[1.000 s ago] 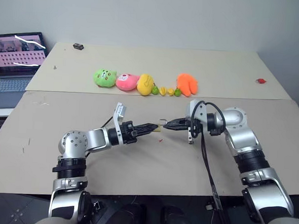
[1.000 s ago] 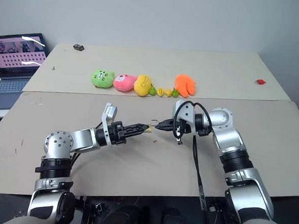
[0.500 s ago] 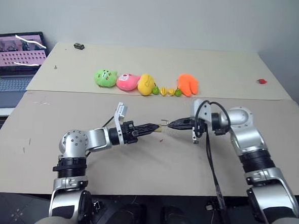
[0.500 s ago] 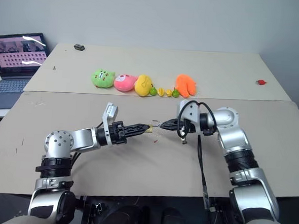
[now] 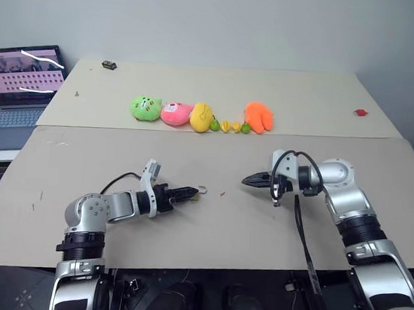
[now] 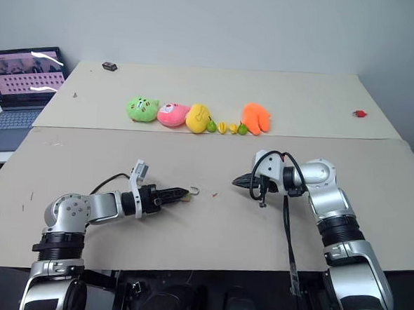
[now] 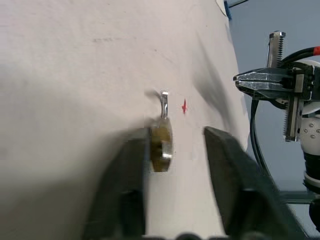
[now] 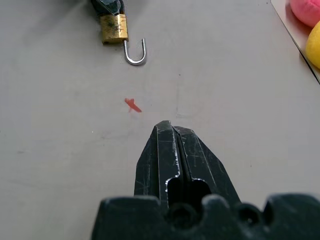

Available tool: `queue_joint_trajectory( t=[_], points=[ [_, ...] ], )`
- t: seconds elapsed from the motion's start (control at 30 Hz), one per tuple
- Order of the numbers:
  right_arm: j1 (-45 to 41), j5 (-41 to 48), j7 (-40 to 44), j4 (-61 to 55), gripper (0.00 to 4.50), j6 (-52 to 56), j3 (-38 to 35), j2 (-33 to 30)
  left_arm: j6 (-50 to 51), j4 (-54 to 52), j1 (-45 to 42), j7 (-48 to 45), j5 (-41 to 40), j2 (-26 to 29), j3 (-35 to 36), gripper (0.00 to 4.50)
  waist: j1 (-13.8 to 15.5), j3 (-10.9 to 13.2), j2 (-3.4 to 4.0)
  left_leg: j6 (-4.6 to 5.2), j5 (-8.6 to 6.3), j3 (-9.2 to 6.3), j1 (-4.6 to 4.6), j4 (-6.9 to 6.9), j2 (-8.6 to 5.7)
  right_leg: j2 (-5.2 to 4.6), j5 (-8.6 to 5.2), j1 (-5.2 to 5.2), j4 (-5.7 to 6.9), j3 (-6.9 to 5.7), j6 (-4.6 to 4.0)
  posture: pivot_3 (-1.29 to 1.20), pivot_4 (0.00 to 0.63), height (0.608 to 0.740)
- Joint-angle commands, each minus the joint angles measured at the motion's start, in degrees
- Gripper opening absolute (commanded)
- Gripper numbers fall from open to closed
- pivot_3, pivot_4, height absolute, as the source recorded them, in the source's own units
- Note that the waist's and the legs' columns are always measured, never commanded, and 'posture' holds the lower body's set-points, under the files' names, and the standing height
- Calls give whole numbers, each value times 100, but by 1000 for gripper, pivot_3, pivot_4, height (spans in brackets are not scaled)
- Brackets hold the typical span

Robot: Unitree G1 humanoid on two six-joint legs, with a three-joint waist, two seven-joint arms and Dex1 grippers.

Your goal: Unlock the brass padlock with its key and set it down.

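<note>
The brass padlock (image 7: 161,144) lies low on the tan table (image 5: 210,225), its thin silver shackle (image 8: 136,52) swung open. My left gripper (image 7: 177,137) is open around it, and the lock's body rests against one finger (image 7: 135,165). From the head the padlock (image 5: 201,190) shows just past the left fingertips. My right gripper (image 5: 251,179) hovers to the right of it, apart from it and shut, with its tips pointing toward the lock. I cannot make out the key.
A tiny red speck (image 5: 222,194) lies between the grippers. A row of plush toys and small toy fruits (image 5: 199,115) sits on the far board. A laptop (image 5: 17,91) is at far left. A black cable (image 5: 300,238) hangs from the right wrist.
The grippers have come apart. The left one sank to the table with the padlock and opened. The right one drew away to the right, still shut.
</note>
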Motion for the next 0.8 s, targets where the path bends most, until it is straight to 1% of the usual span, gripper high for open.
queue_joint_trajectory(
  t=[0.03,0.07,0.13,0.2,0.33,0.4,0.5,0.6,0.77,0.8],
  points=[
    [-81,89,-46,-225,0,-75,-126,27,-234,-180,-55,51,240,-12,-213,3433,5,0,0,0,0,0,0,0,0,0,0,0,-1,0,0,0,150,740],
    [-65,90,-47,-243,0,-72,-130,27,-293,-208,-36,53,315,1,-278,3433,5,0,0,-1,1,0,0,0,0,0,0,1,-1,0,0,0,150,740],
    [-71,97,-73,-224,0,-44,-167,20,-630,-619,101,-17,568,123,-528,3433,2,0,1,-3,2,0,3,0,0,0,0,5,1,1,0,0,150,740],
    [-85,63,-159,-140,0,-102,-222,-10,-937,-1009,252,16,730,175,-601,3433,-11,0,1,-2,1,0,5,0,0,-1,1,8,2,3,-1,0,150,740],
    [-140,267,-405,167,0,63,-580,-50,-1081,-1723,735,367,501,80,-70,3433,-29,0,1,0,0,0,2,-4,1,0,0,1,1,4,-1,0,150,740],
    [-168,337,-560,338,0,71,-760,-43,-1341,-1978,980,535,566,49,147,3433,-25,0,1,-2,1,1,2,-11,1,0,0,-4,0,4,-2,0,150,740],
    [-192,487,-821,584,0,166,-1075,17,-1717,-2182,1224,821,763,62,422,3433,-11,0,1,-5,3,1,2,-17,2,0,0,-4,-7,4,-2,0,150,740],
    [-91,562,-931,612,0,195,-1192,56,-1918,-2229,1345,1111,675,-32,784,3433,-2,0,1,-4,2,1,2,-16,2,0,0,1,-12,3,-2,0,150,740],
    [40,672,-1409,528,0,234,-1488,133,-2650,-2430,1557,1370,1226,77,848,3433,14,0,1,-2,1,1,2,-16,1,0,0,4,-18,2,-2,0,150,740],
    [72,652,-1622,532,0,192,-1571,143,-2916,-2423,1599,1404,1467,151,845,3433,23,0,1,-2,1,1,1,-17,1,0,1,3,-18,3,-2,0,150,740]
  ],
)
